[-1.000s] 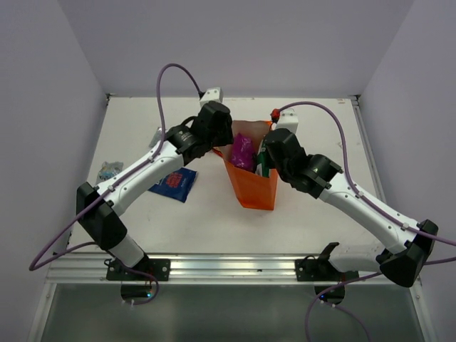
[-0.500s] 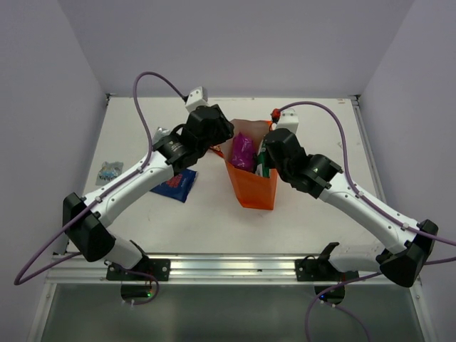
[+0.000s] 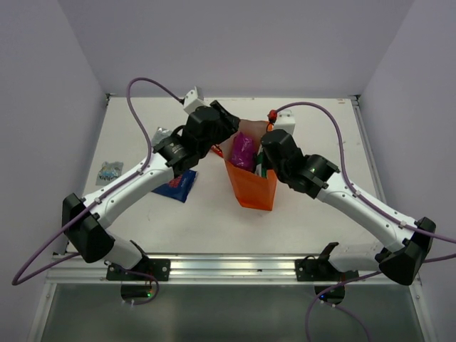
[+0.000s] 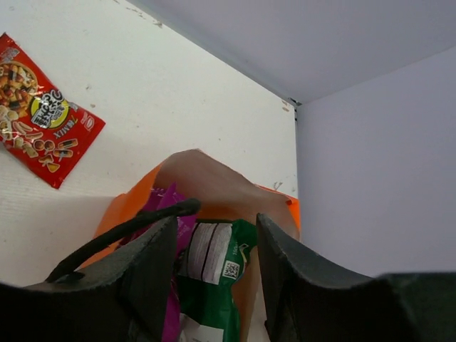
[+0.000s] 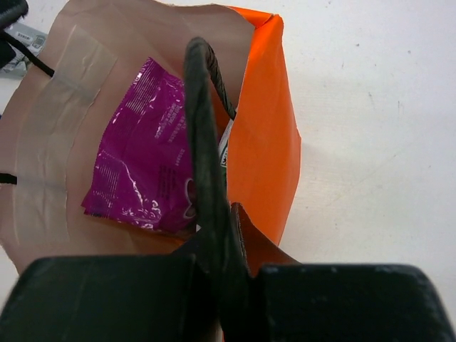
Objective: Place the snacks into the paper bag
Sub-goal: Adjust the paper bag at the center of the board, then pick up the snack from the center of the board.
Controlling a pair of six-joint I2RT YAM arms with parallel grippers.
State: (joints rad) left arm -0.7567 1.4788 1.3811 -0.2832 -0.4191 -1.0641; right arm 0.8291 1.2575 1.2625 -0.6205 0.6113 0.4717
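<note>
Left gripper (image 4: 215, 235) spread, empty, at paper bag (image 3: 256, 189) mouth; red packet (image 4: 43, 121) just beside, toward worktop's left edge. Right gripper (image 5: 224, 263) pinches cord handle (image 5: 203, 142).

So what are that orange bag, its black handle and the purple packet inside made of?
Orange bag: matt paper, judging by sharp creases and pale taped lining. Black handle: seemingly twisted cord, ridged along its length. Purple packet: glossy crinkled foil or plastic film, unclear which.
</note>
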